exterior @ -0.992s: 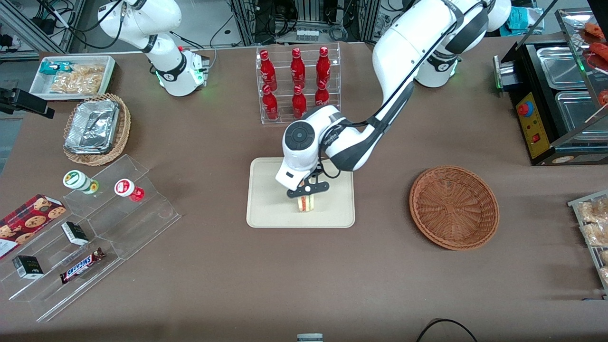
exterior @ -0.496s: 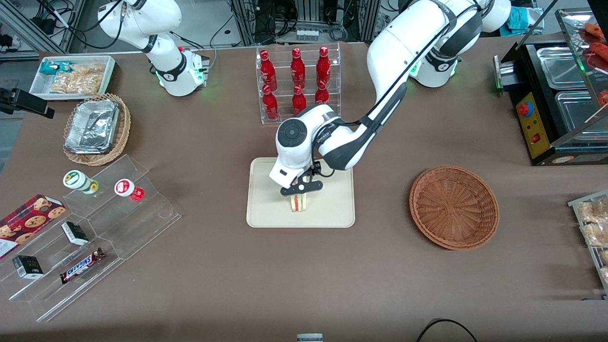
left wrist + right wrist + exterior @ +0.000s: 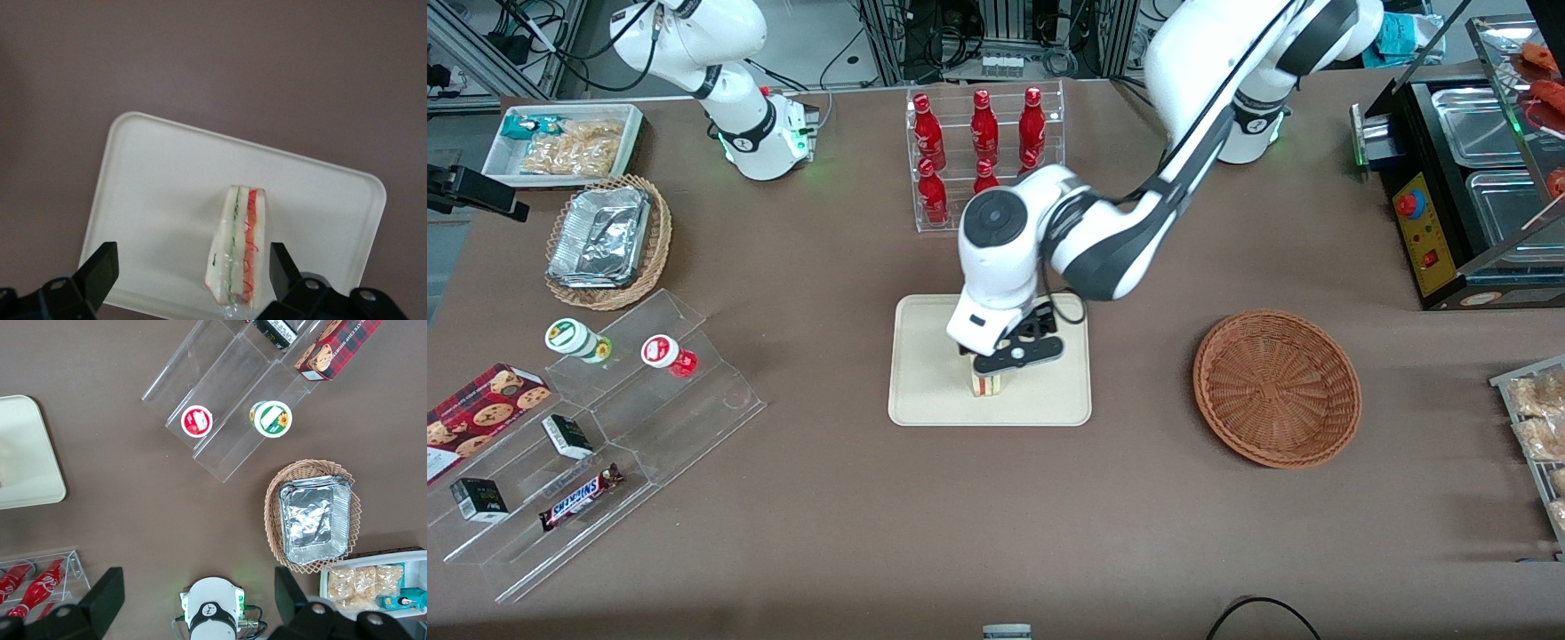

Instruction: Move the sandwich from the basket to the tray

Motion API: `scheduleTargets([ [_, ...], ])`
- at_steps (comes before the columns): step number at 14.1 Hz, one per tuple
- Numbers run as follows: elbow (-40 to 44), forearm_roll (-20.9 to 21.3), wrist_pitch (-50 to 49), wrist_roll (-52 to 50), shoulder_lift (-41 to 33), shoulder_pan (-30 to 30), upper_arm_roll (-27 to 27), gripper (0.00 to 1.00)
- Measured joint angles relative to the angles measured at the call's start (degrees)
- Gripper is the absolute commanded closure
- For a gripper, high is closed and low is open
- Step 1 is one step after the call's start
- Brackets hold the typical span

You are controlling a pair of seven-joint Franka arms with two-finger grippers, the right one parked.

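Meanwhile, the sandwich (image 3: 987, 384) rests on the cream tray (image 3: 925, 391) at mid-tabletop, with the left arm's end effector (image 3: 1009, 356) rising well above it. From the front, the arm's wrist hides most of the wedge; the left wrist view lays it bare, the sandwich (image 3: 238, 257) standing on edge in clear wrap on the tray (image 3: 160, 193), green and red filling stripes facing the lens, the two fingers (image 3: 100, 270) spread wide on either side and touching nothing. The woven basket (image 3: 1276, 387) sits bare toward the working arm's end of the tabletop, well apart from the tray. The front view carries legible writing: a Snickers bar (image 3: 580, 498) lying on a clear stepped stand (image 3: 694, 391) toward the parked arm's end. Red bottles (image 3: 983, 133) stand in a clear rack, farther from the front camera than the tray.
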Motion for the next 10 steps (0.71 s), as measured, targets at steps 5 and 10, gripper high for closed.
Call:
scheduleTargets([
  [5, -12.8, -0.6, -3.4, 4.2, -14.7, 0.2, 9.2, 0.00],
  [10, -15.9, -7.1, -14.0, 23.1, -22.9, 0.3, 20.5, 0.00],
])
